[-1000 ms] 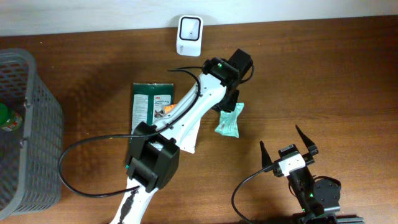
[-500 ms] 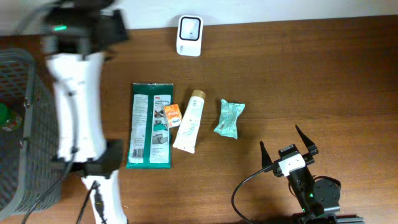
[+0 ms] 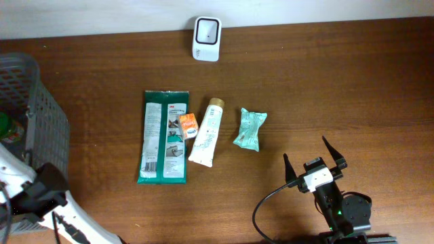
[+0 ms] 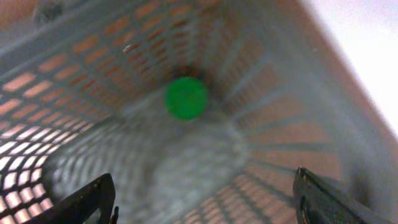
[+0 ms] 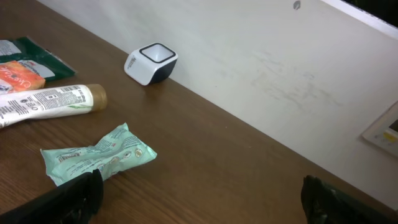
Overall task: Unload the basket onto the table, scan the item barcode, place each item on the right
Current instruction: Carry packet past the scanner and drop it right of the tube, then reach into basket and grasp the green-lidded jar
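Over the basket (image 4: 74, 81), my left fingers (image 4: 93, 198) stand wide and empty, right fingers (image 5: 84, 194) open too; I judge the green-topped can next needs carrying to the scanner (image 3: 206, 38).

The right arm (image 3: 337, 203), at five o'clock in the overhead view, is black with a small green light (image 3: 337, 214), a white block (image 3: 315, 179) behind the right tool (image 3: 304, 148), pointed black fingers (image 3: 333, 152) and a looping black cable (image 3: 256, 210). The left arm (image 3: 44, 193), at seven o'clock, is white with a black joint.
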### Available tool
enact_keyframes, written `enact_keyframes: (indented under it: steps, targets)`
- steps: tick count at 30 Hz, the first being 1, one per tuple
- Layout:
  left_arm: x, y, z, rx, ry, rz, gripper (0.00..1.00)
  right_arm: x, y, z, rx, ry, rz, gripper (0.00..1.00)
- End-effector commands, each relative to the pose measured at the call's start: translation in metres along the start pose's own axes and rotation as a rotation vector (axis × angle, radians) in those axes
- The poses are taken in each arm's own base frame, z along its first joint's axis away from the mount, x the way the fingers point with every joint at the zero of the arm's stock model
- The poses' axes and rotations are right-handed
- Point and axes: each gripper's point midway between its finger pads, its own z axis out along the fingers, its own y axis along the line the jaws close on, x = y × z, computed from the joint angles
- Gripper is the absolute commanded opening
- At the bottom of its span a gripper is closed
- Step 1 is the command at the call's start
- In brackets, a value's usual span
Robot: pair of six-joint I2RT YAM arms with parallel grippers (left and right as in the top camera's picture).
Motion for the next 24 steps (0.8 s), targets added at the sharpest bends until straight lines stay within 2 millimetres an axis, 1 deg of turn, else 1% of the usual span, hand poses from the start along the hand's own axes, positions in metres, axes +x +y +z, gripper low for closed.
enact_keyframes:
  steps: [1, 3, 4, 7, 14, 16, 20, 24]
  targets:
    - [0.019, 0.029, 0.044, -0.085, 0.141, -0.012, 0.79, 0.001, 0.003, 0.000, -0.011, -0.001, 0.007, 0.98]
    - [0.024, 0.037, 0.070, -0.109, 0.182, 0.020, 0.78, 0.001, 0.003, 0.000, -0.011, -0.001, 0.008, 0.98]
    - [0.025, 0.037, 0.082, -0.108, 0.188, 0.048, 0.78, 0.001, 0.003, 0.000, -0.011, -0.001, 0.007, 0.98]
    - [0.027, 0.033, 0.110, -0.094, 0.190, 0.154, 0.78, 0.001, 0.003, 0.000, -0.011, -0.001, 0.007, 0.98]
    - [0.050, 0.029, 0.178, -0.081, 0.207, 0.324, 0.77, 0.001, 0.003, 0.000, -0.011, -0.001, 0.008, 0.98]
    - [0.047, 0.026, 0.192, -0.068, 0.172, 0.382, 0.77, 0.001, 0.003, 0.000, -0.011, -0.001, 0.008, 0.98]
    - [0.036, 0.020, 0.206, -0.053, 0.099, 0.432, 0.78, 0.001, 0.003, 0.000, -0.011, -0.001, 0.008, 0.98]
    - [0.032, 0.016, 0.220, -0.046, 0.053, 0.424, 0.81, 0.001, 0.003, 0.000, -0.011, -0.001, 0.008, 0.98]
